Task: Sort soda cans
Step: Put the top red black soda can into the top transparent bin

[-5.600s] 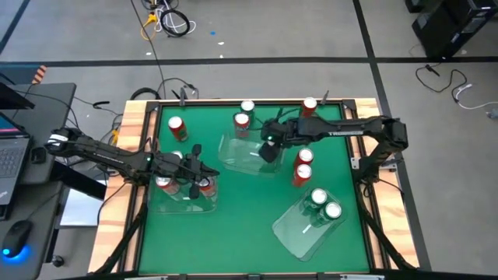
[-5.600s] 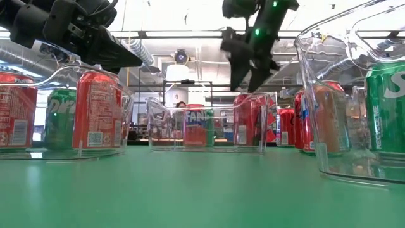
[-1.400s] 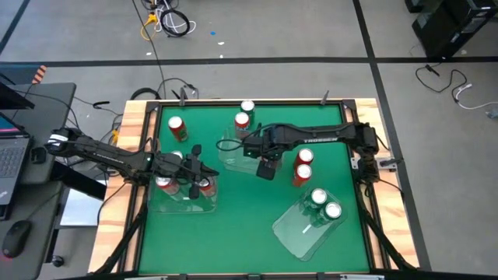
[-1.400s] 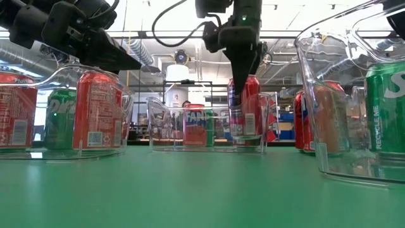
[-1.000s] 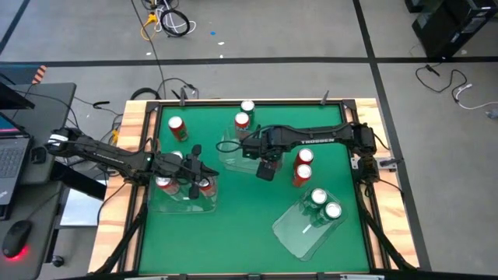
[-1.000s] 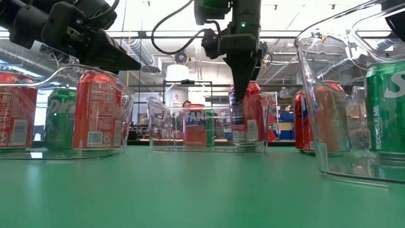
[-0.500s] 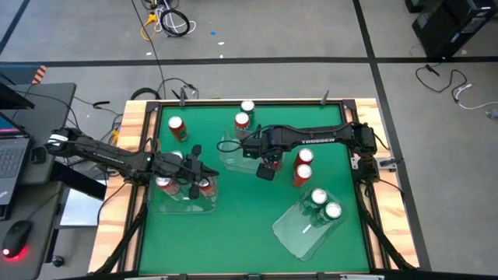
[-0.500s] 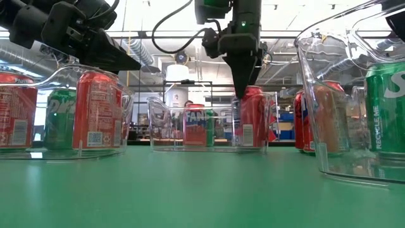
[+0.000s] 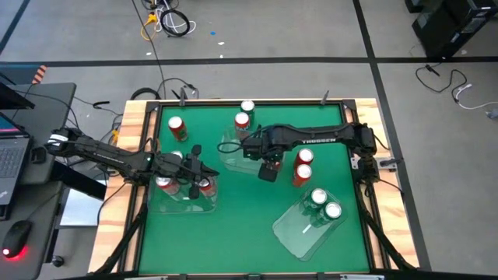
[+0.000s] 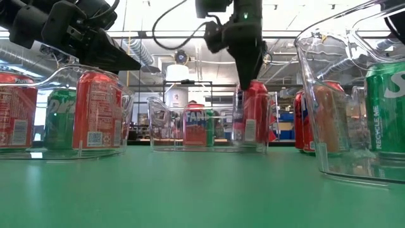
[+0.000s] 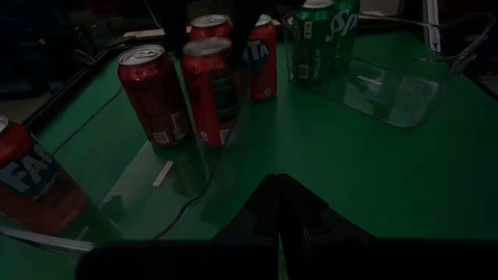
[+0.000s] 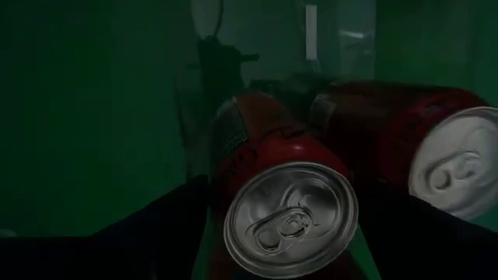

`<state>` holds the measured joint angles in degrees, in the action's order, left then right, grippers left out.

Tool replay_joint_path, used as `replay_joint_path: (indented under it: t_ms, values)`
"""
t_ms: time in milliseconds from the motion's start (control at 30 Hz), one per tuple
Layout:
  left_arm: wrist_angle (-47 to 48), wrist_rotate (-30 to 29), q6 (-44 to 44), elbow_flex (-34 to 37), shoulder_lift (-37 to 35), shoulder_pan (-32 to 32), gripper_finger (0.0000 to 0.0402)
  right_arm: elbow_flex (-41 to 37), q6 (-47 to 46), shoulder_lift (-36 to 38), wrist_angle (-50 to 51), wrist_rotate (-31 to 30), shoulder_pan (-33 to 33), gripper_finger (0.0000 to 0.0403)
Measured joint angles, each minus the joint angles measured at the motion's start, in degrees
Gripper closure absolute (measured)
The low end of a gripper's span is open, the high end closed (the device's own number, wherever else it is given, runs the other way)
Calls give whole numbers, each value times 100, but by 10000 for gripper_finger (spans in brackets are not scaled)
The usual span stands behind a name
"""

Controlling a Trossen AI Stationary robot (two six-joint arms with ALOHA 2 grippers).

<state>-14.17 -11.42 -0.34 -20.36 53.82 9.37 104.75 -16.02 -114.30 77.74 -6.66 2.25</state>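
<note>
My right gripper (image 10: 248, 85) points down over the clear middle bin (image 9: 237, 153), open. Its fingers stand on either side of the top of a red soda can (image 12: 289, 222) that stands upright on the bin's floor (image 10: 255, 117); the high view hides this can under the hand. Another red can (image 12: 436, 148) stands close beside it. My left gripper (image 9: 204, 169) is shut and hovers above the left bin (image 9: 180, 198), which holds red cans (image 10: 95, 111) and a green can (image 10: 60, 117). Two green cans (image 9: 324, 204) stand in the right bin. My right gripper comes at the red can from above, fingers pointing down, one at each side of the can's top rim (image 10: 253, 83). Whether they touch it I cannot tell. The can stands upright inside the middle bin.
Loose cans stand on the green mat, red at the far left (image 9: 176, 127), green at the far centre (image 9: 242, 120) and red to the right of the middle bin (image 9: 302, 165). A raised wooden frame (image 9: 132, 155) edges the table. The near middle of the mat (image 9: 241, 225) is bare.
My right gripper's fingers have drawn up along the red can, from around its body to its top. The can stays standing in the middle bin.
</note>
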Motion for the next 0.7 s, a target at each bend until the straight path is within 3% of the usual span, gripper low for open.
replay_joint_path:
  t_ms: [400,700]
  values:
    - [0,0,0,1,-2,0,400,1038,350,9,278,-138,2,86]
    - [0,0,1,0,-2,0,400,512,686,9,-535,121,94,141]
